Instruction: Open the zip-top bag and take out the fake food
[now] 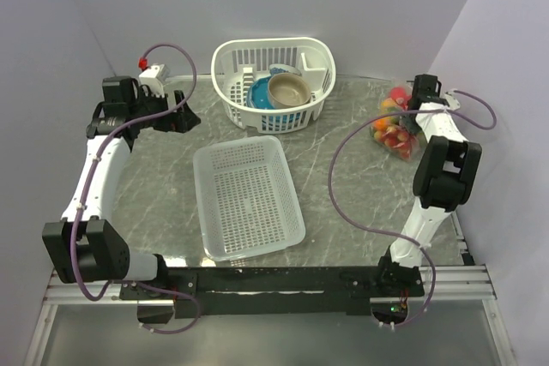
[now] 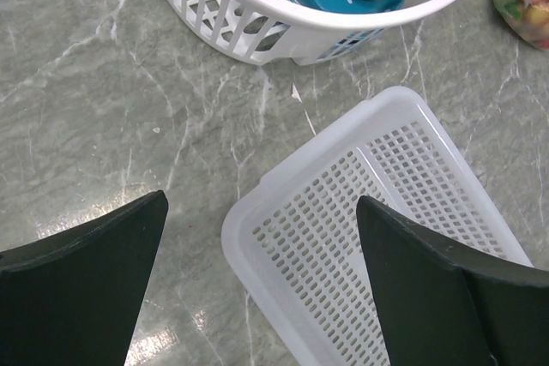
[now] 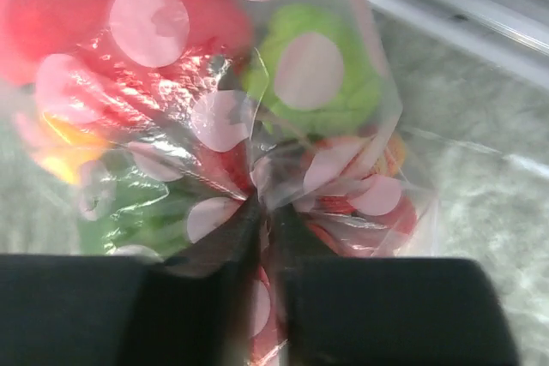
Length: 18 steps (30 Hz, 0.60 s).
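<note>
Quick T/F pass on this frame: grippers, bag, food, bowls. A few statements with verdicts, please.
1. Right gripper pinches the bag. True.
2. Left gripper holds a bowl. False: it is open and holds nothing. Both bowls sit in the round basket.
3. Food is inside the bag. True.
4. Bag lies on the left side. False: it is on the table's right side.
</note>
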Motion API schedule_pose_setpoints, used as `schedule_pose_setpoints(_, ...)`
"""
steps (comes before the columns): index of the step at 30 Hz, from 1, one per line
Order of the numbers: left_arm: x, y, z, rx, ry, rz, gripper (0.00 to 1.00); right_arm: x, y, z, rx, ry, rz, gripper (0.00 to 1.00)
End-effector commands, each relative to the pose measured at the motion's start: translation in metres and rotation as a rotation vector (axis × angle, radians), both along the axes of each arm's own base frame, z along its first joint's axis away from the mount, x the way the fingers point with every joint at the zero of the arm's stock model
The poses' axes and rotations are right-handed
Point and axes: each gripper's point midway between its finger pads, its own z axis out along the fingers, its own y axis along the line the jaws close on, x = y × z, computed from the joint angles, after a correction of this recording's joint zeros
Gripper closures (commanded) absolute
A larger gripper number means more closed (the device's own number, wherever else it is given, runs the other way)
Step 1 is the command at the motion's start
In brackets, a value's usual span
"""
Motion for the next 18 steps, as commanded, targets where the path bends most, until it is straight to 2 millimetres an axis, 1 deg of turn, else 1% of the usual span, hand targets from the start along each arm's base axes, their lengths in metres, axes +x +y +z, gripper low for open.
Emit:
schedule_pose_setpoints(1, 0.0, -0.002, 0.028, -0.006, -0.115, -0.019, 0.01, 0.02, 0.037, 0.013, 0.026, -0.072, 0.118, 0.99)
schedule_pose_setpoints(3, 0.001, -0.003, 0.029, -0.01, -0.117, -0.019, 0.01, 0.021, 0.056, 0.02, 0.032, -0.08, 0.147, 1.0)
schedule_pose_setpoints(4, 0.002, -0.003, 0.029, -0.012, -0.119, -0.018, 0.01, 0.022, 0.078, 0.029, 0.027, -0.094, 0.188, 1.0)
schedule_pose_setpoints(6, 0.003, -0.004, 0.028, -0.018, -0.114, -0.023, 0.01, 0.02, 0.098, 0.042, -0.002, -0.113, 0.209, 1.0)
schedule_pose_setpoints(7, 0.002, -0.005, 0.028, -0.023, -0.111, -0.027, 0.01, 0.016, 0.134, 0.057, -0.008, -0.142, 0.272, 1.0)
schedule_pose_setpoints(8, 0.003, -0.005, 0.026, -0.027, -0.102, -0.031, 0.01, 0.011, 0.144, 0.063, -0.037, -0.15, 0.272, 1.0)
schedule_pose_setpoints(9, 0.003, -0.006, 0.027, -0.029, -0.102, -0.033, 0.01, 0.005, 0.163, 0.07, -0.043, -0.165, 0.303, 1.0)
schedule_pose_setpoints(10, 0.003, -0.007, 0.026, -0.033, -0.099, -0.04, 0.01, -0.008, 0.177, 0.078, -0.054, -0.185, 0.322, 1.0)
schedule_pose_setpoints(11, 0.003, -0.007, 0.025, -0.033, -0.093, -0.038, 0.01, -0.019, 0.207, 0.082, -0.066, -0.197, 0.363, 1.0)
schedule_pose_setpoints(12, 0.003, -0.007, 0.026, -0.036, -0.091, -0.038, 0.01, -0.031, 0.206, 0.082, -0.108, -0.186, 0.323, 1.0)
schedule_pose_setpoints(13, 0.001, -0.007, 0.026, -0.039, -0.088, -0.041, 0.01, -0.045, 0.212, 0.081, -0.107, -0.196, 0.328, 0.99)
schedule_pose_setpoints(14, 0.0, -0.008, 0.03, -0.041, -0.096, -0.046, 0.01, -0.054, 0.223, 0.079, -0.103, -0.203, 0.335, 0.99)
schedule_pose_setpoints(16, -0.005, -0.01, 0.033, -0.044, -0.105, -0.058, 0.01, -0.075, 0.214, 0.071, -0.11, -0.183, 0.298, 1.0)
schedule_pose_setpoints(17, -0.007, -0.011, 0.037, -0.039, -0.118, -0.062, 0.01, -0.079, 0.212, 0.071, -0.108, -0.19, 0.288, 1.0)
schedule_pose_setpoints(18, -0.009, -0.01, 0.035, -0.03, -0.12, -0.062, 0.01, -0.082, 0.207, 0.074, -0.118, -0.202, 0.277, 1.0)
